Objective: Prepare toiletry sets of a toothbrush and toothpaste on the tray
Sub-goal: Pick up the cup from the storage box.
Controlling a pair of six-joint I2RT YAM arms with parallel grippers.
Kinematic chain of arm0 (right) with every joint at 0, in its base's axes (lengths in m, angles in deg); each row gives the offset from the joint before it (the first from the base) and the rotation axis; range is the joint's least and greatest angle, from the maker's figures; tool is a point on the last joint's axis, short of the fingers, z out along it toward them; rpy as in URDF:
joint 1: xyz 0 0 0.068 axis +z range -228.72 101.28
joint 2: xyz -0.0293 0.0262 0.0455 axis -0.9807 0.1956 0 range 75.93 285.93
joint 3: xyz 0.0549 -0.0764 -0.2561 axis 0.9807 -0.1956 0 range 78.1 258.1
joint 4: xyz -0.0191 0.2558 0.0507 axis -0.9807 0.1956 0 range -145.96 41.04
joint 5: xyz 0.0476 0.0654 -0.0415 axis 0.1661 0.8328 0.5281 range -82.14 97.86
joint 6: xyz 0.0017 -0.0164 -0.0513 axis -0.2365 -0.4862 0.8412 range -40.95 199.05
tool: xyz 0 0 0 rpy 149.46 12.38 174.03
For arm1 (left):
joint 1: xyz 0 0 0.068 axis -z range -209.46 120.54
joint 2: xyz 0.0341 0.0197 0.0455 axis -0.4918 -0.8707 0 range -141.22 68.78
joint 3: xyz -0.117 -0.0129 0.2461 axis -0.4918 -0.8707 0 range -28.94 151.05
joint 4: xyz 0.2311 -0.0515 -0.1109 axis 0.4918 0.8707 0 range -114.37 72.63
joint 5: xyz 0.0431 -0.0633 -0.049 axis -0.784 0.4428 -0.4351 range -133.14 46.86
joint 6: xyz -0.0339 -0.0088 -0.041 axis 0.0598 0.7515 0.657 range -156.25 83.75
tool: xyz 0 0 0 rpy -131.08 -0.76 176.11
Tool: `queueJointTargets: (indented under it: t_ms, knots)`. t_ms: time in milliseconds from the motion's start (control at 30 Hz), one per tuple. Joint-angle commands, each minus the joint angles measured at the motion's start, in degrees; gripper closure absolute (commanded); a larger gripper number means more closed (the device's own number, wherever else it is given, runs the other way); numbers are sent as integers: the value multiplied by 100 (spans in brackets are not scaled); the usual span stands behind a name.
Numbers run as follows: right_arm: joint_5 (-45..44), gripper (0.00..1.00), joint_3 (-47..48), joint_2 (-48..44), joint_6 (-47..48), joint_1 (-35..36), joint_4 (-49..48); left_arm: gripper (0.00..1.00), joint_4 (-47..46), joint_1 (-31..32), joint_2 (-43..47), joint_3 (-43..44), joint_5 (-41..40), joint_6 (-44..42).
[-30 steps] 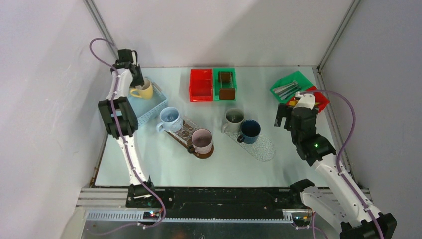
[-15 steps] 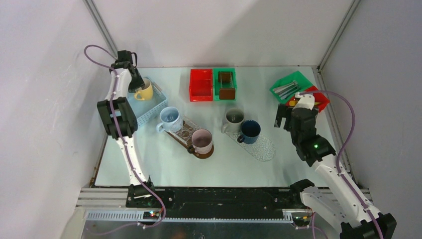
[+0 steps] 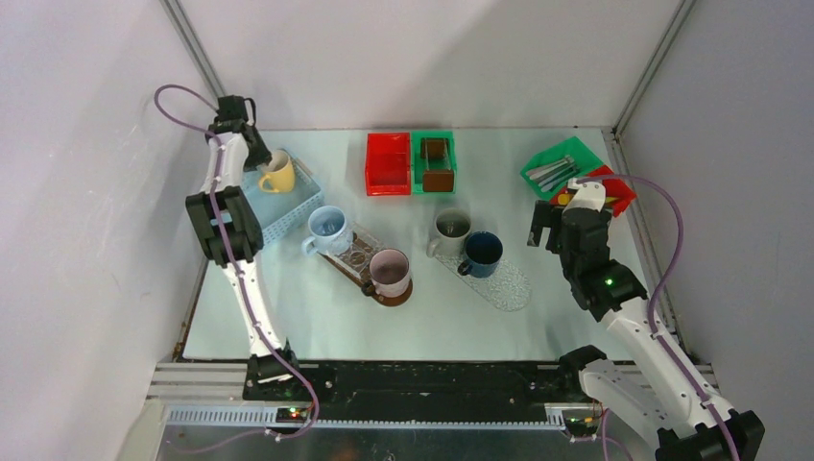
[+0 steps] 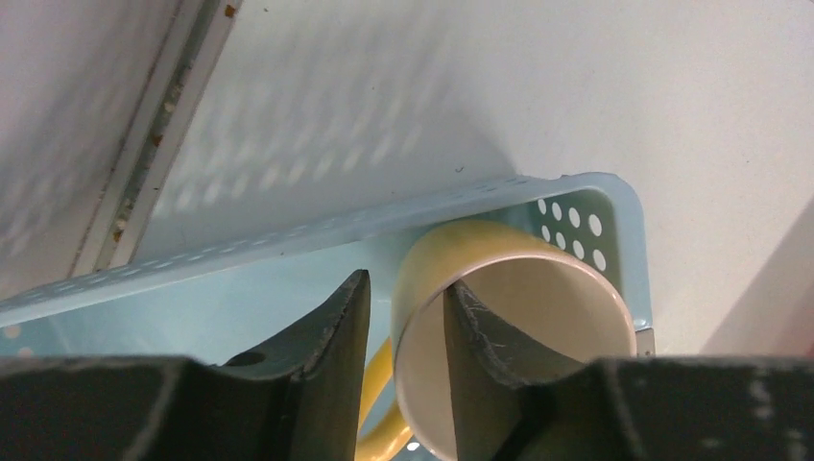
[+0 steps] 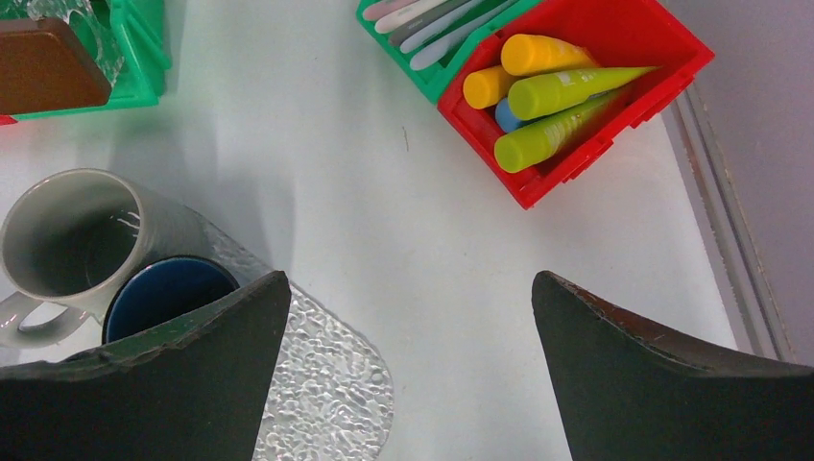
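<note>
At the far left corner of the table, your left gripper (image 4: 405,288) is closing on the rim of a yellow mug (image 4: 538,317), with one finger inside the mug and one outside. The mug sits in a pale blue basket (image 3: 288,213).

Toward the middle, a light blue mug (image 3: 328,227) and a pink mug (image 3: 390,271) stand at the two ends of a dark patterned tray (image 3: 357,252). Behind them, along the far edge, an empty-looking red bin (image 3: 388,165) sits against a green bin (image 3: 437,163).

Further right, a grey mug (image 5: 67,245) and a dark blue mug (image 5: 163,298) touch each other on the left end of a clear bumpy tray (image 5: 336,384).

Your right gripper (image 5: 408,279) hangs with its jaws spread wide and grasps nothing. It is over bare table just right of that clear tray.

At the far right corner, the toothbrushes (image 5: 432,19) lie bundled in a green toothbrush bin (image 5: 437,84). Touching it is a red tube bin (image 5: 614,134), where the tubes (image 5: 566,91) lie: yellow, lime green and one light blue.
</note>
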Motion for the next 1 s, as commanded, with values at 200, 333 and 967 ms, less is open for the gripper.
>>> queueJointTargets:
  t_ms: [200,333,967]
  knots:
    - [570,1,0,-40,119,-18,-249,91,-227,-26,205,27,361,-219]
    - [907,1,66,-68,96,-4,-238,100,-243,-27,686,-305,320,-187]
    - [2395,1,608,-809,-243,-50,118,100,690,624,3500,-1278,366,222]
